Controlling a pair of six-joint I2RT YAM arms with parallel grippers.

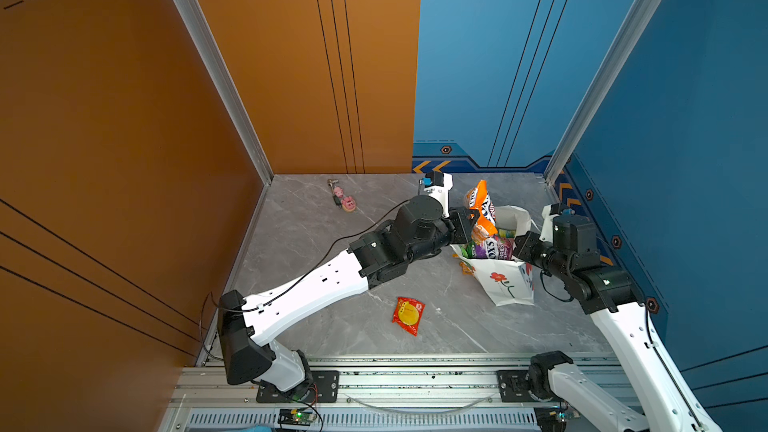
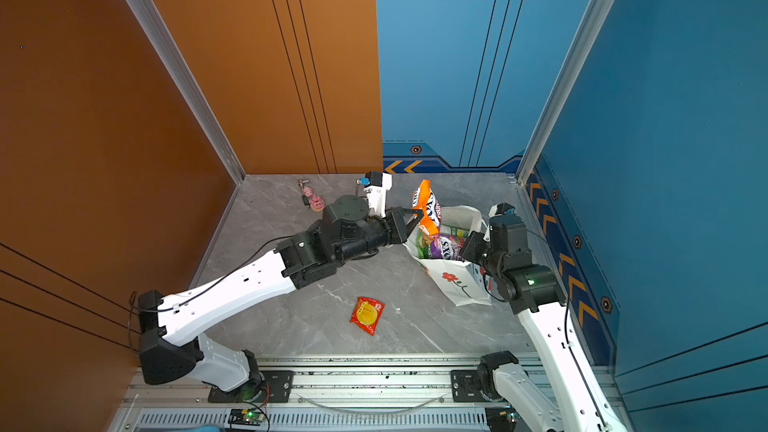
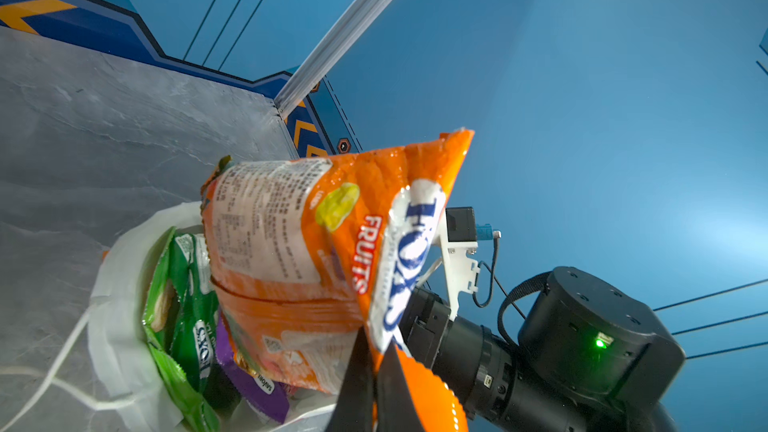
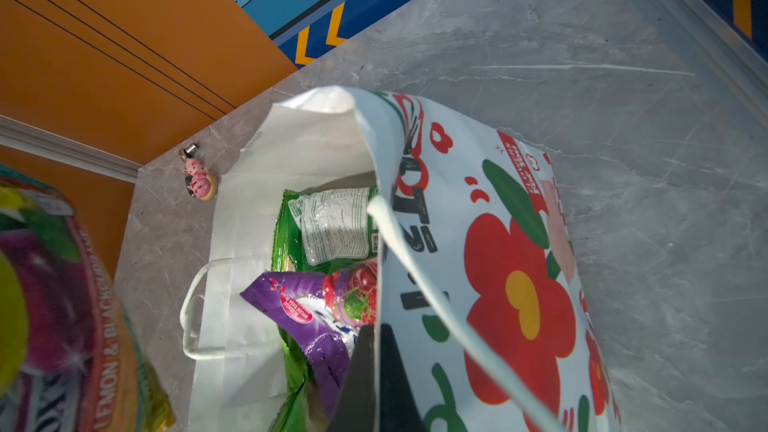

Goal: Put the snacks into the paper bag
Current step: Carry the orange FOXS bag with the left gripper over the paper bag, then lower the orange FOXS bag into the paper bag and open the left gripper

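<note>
My left gripper (image 1: 473, 218) (image 3: 376, 351) is shut on a corner of an orange snack bag (image 1: 482, 209) (image 3: 332, 243), which hangs upright over the mouth of the paper bag (image 1: 509, 284). The white paper bag (image 4: 498, 243) with the red flower stands at the right, and my right gripper (image 1: 517, 241) (image 4: 376, 330) is shut on its side wall at the rim. Inside lie a purple bag (image 4: 316, 326) and green bags (image 4: 328, 222). A red-yellow packet (image 1: 408, 314) lies flat on the table in front. Small orange sachets (image 1: 466, 267) lie at the bag's left foot.
Pink pig keychain charms (image 1: 344, 200) (image 4: 199, 179) lie near the back left corner of the grey table (image 1: 311, 251). Orange and blue walls close the table in on the left, back and right. A metal rail (image 1: 415, 380) runs along the front edge.
</note>
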